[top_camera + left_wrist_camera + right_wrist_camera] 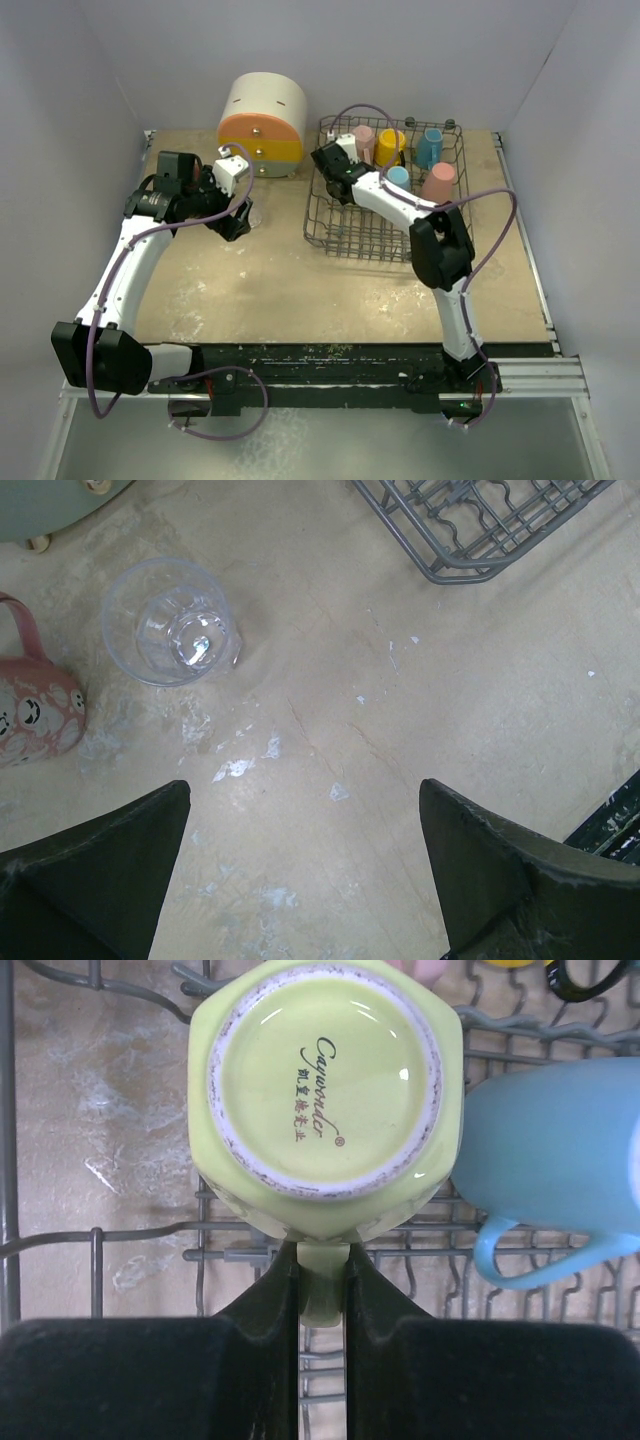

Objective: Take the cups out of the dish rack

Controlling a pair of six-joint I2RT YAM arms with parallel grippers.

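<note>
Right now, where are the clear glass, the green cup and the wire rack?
clear glass (170,630): left wrist view, on its inner bottom.
pale green cup (325,1085): right wrist view, on its upturned base.
dish rack (340,232): top external view, on bare wires near its left front corner.

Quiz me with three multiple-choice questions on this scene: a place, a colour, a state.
1. Relative to the dark grey wire dish rack, the clear glass tumbler stands: A inside it; B on the beige table outside it; C balanced on its rim.
2. The upturned ceramic mug whose handle the right tool pinches is: A yellow; B pale green; C pink.
3. The left tool is: A open and empty; B shut on the tumbler; C shut on a mug.
Answers: B, bare tabletop surrounds it; B, its green base shows; A, it gapes wide with nothing between.
</note>
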